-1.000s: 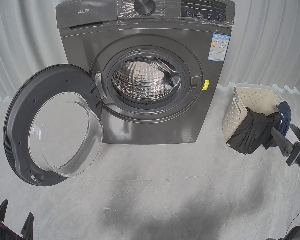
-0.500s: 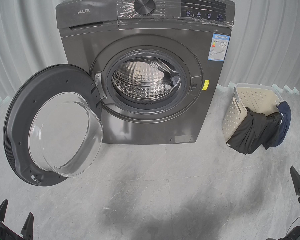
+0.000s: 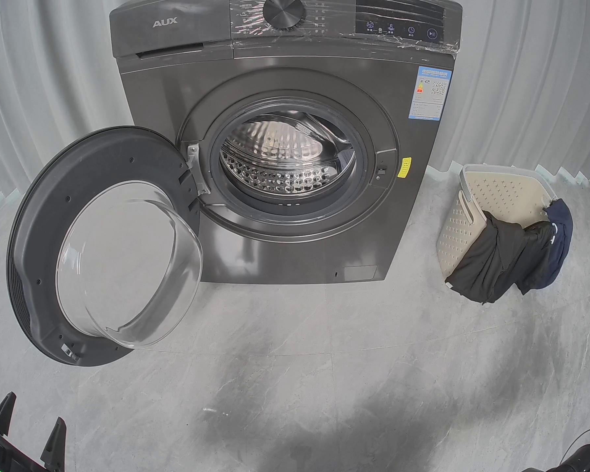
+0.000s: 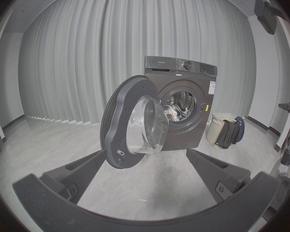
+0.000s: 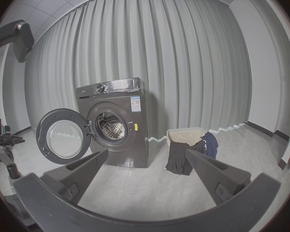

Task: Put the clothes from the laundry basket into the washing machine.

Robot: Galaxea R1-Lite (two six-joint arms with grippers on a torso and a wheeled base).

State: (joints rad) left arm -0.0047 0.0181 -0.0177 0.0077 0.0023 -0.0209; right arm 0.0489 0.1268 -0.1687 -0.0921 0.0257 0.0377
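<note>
The grey washing machine (image 3: 288, 132) stands ahead with its round door (image 3: 105, 250) swung wide to the left and its steel drum (image 3: 288, 155) bare. To its right sits the cream laundry basket (image 3: 505, 191) on the floor. A black garment (image 3: 498, 260) hangs over its front rim, and a navy garment (image 3: 560, 231) hangs over its right side. My right gripper (image 5: 146, 152) is open and holds nothing, low and well short of the basket (image 5: 187, 135). Low at the near left, my left gripper (image 4: 145, 152) is open, facing the door (image 4: 132, 123).
Pleated grey curtains (image 3: 524, 67) close off the room behind the machine. The open door (image 3: 105, 250) juts out over the floor on the left. Bare grey floor (image 3: 347, 375) lies between me, the machine and the basket.
My right gripper has drawn back from beside the clothes at the basket, down to the lower right edge of the head view, empty. The clothes and left gripper stayed put.
</note>
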